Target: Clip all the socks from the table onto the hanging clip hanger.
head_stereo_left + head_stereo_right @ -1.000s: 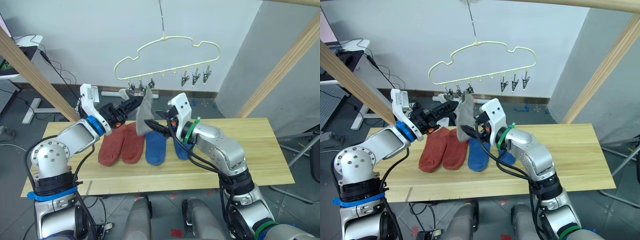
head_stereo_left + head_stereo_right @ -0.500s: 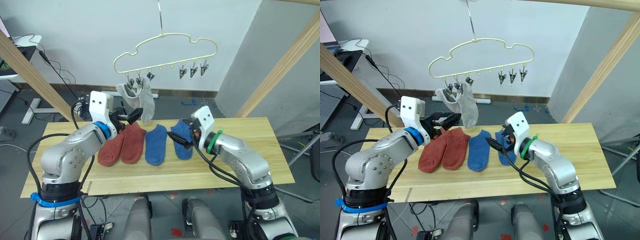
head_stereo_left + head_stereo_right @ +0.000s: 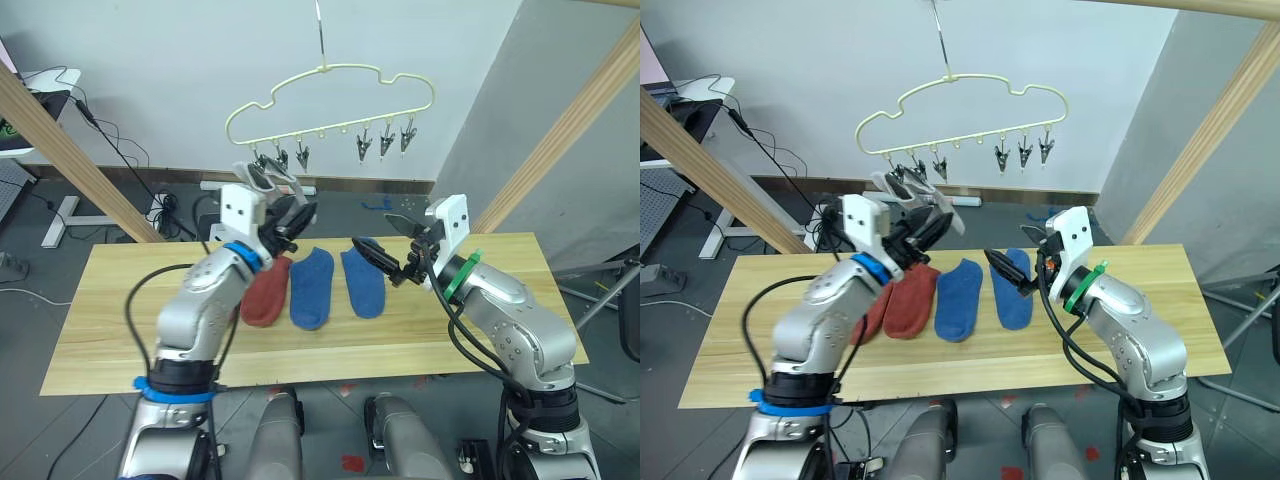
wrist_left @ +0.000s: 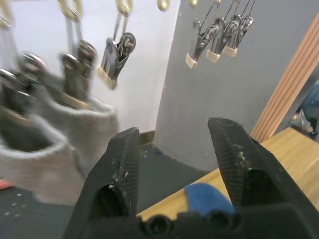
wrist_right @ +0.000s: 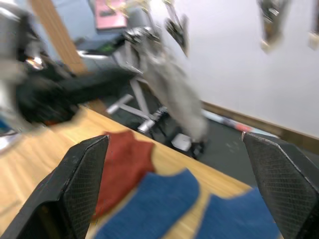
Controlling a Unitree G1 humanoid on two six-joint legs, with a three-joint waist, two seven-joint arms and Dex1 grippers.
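The pale-yellow clip hanger point(image 3: 326, 69) hangs above the table point(image 3: 120, 320). Two light grey socks point(image 4: 75, 129) hang from its leftmost clips; several clips point(image 3: 385, 140) further right are bare. My left gripper point(image 3: 292, 214) is open just in front of the grey socks, with nothing between its fingers point(image 4: 124, 159). My right gripper point(image 3: 372, 230) is wide open and empty, above the right blue sock point(image 3: 363, 282). A second blue sock point(image 3: 312, 288) and a rust-red sock point(image 3: 266, 292) lie flat beside it. Another red sock point(image 3: 866, 318) is partly hidden by my left arm.
Thick wooden frame poles slant at the left point(image 3: 70, 150) and right point(image 3: 570, 130) of the table. Bare planks stretch to both ends of the table. Behind it are a white wall, floor cables and a desk point(image 3: 45, 95) at the far left.
A grey sock that both grippers held up at the hanger now hangs clipped. Both grippers have let go. My right gripper has drawn back to the right; my left arm has swung inward.
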